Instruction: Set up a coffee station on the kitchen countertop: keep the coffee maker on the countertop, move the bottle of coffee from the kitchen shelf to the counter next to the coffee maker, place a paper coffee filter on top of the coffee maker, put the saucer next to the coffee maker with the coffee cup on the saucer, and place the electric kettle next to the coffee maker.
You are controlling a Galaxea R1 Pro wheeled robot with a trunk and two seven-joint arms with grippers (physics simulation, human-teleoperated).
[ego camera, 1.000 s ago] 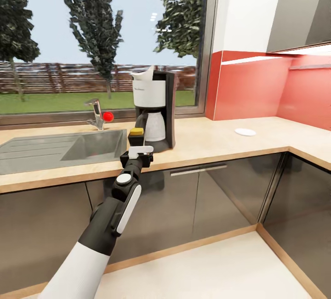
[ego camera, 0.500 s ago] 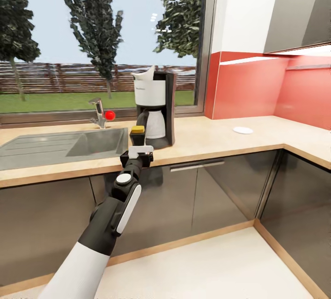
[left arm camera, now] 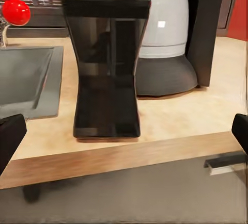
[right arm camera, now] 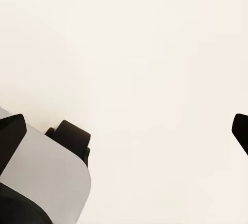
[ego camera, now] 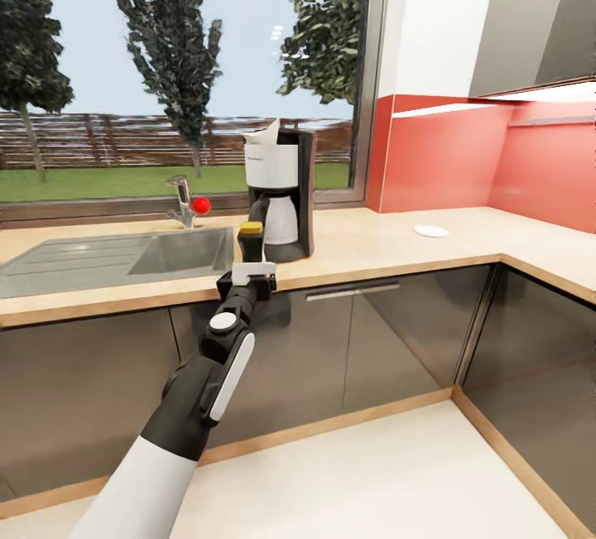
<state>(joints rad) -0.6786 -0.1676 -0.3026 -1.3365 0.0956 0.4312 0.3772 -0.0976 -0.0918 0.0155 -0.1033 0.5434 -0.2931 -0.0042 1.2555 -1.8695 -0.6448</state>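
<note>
The black-and-white coffee maker (ego camera: 280, 191) stands on the kitchen countertop (ego camera: 364, 253) by the window, with the paper coffee filter (ego camera: 263, 132) on its top. Just to its left, near the counter's front edge, stands the bottle of coffee (ego camera: 251, 241), black with a yellow cap. My left gripper (ego camera: 251, 276) hovers open just in front of the bottle (left arm camera: 107, 69), fingers wide apart and off it. The saucer (ego camera: 431, 231) lies bare on the counter to the right. My right gripper (right arm camera: 125, 131) is open over pale floor.
A steel sink (ego camera: 116, 256) with a red-knobbed tap (ego camera: 199, 205) is set into the counter left of the bottle. Glossy dark cabinets (ego camera: 381, 340) run below and turn a corner at the right. A red backsplash (ego camera: 447, 158) lines the wall.
The whole view has pulled back a little from the counter. The bottle stays standing by the coffee maker, and my open left gripper sits slightly farther from it.
</note>
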